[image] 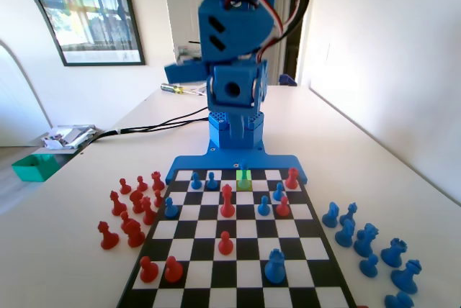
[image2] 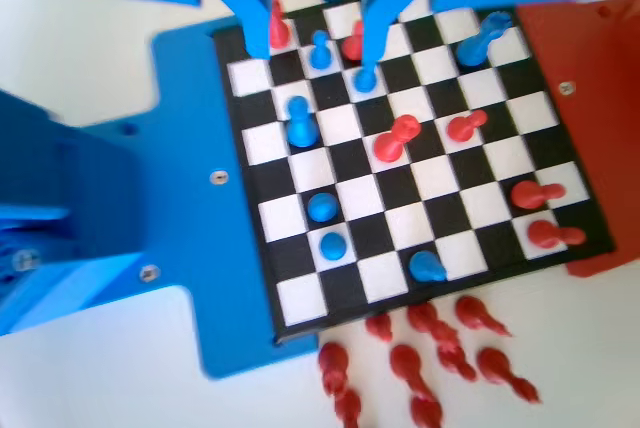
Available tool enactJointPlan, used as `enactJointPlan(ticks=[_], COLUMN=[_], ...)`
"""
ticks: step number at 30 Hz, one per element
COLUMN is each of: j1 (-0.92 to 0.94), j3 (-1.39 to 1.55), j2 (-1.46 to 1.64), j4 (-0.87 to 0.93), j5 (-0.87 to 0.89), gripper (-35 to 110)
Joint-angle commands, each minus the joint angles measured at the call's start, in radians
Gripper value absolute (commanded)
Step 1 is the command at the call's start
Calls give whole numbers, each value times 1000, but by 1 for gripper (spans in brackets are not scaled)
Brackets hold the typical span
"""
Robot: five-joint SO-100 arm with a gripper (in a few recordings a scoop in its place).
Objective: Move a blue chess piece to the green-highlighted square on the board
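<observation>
Wrist view: the gripper (image2: pixel 315 48) hangs with jaws parted, holding nothing, its fingertips framing a small blue pawn (image2: pixel 319 51) at 12 o'clock over the board (image2: pixel 300 298). Fixed view: the green-highlighted square (image: pixel 244 178) lies in the far row, with a blue piece standing on it.

Fixed view faces arm; wrist overlooks shared board (image: pixel 238 250).

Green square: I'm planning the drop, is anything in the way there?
Yes: a small piece already appears to stand on the green square, tinted green in the fixed view. Squares beside it look bare.
</observation>
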Motion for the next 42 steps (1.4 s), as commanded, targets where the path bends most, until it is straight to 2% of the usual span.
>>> enactJointPlan(ticks=[1,17,42], j1=[-20,-94,-54], j3=[60,192,298], j2=[15,-31,-155], j4=[-84,-239,-483], j5=[-14,17,-31], gripper=[15,15,13])
